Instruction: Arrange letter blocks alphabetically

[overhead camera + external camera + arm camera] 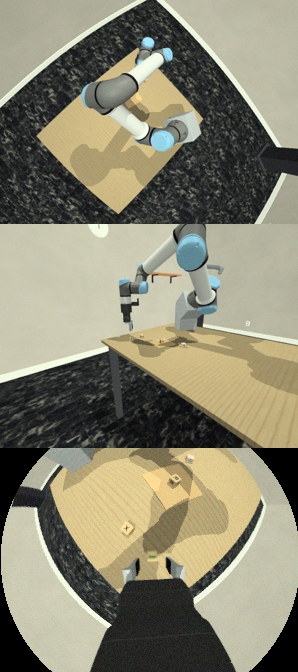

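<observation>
My gripper [130, 327] [152, 562] is open and empty. It hangs above the table's far corner, straight over a small block with a green top [131, 339] [153, 555]. A second block [142, 335] [127, 528] lies on the bare table close by. A third block [161, 341] [176, 479] sits on the small tan mat [161, 346] [160, 483] [137, 96], partly in the arm's shadow. A fourth block [183, 345] [189, 458] lies on the table beyond the mat. The second block shows an X; the other letters are too small to read. In the overhead view the arm hides the gripper and the blocks.
The wooden table [224, 378] [68, 129] carries the grey robot base [186, 314] [189, 124] at one edge. The green-topped block lies near the table's corner edge [105, 341]. A dark floor surrounds the table.
</observation>
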Robot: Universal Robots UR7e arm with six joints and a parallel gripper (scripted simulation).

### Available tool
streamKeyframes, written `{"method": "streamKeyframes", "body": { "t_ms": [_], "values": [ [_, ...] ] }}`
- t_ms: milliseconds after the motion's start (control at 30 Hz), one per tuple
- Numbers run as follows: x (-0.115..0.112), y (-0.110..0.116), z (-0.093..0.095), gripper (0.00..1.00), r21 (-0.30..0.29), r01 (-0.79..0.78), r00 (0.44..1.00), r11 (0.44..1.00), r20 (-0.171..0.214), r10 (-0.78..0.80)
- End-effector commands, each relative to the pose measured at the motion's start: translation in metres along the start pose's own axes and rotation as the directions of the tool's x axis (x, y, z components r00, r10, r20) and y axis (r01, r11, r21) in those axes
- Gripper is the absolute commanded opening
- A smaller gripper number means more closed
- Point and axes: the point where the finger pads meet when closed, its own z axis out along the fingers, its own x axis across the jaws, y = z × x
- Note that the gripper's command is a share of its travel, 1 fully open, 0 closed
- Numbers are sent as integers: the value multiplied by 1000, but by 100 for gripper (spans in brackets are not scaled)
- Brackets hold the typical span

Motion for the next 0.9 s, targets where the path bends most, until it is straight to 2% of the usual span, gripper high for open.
{"method": "streamKeyframes", "body": {
  "t_ms": [0,867],
  "values": [
    [0,-2,8,100,4,-1,1000,1000,-1,1],
    [0,-1,40,100,4,-1,1000,1000,-1,1]
  ]
}}
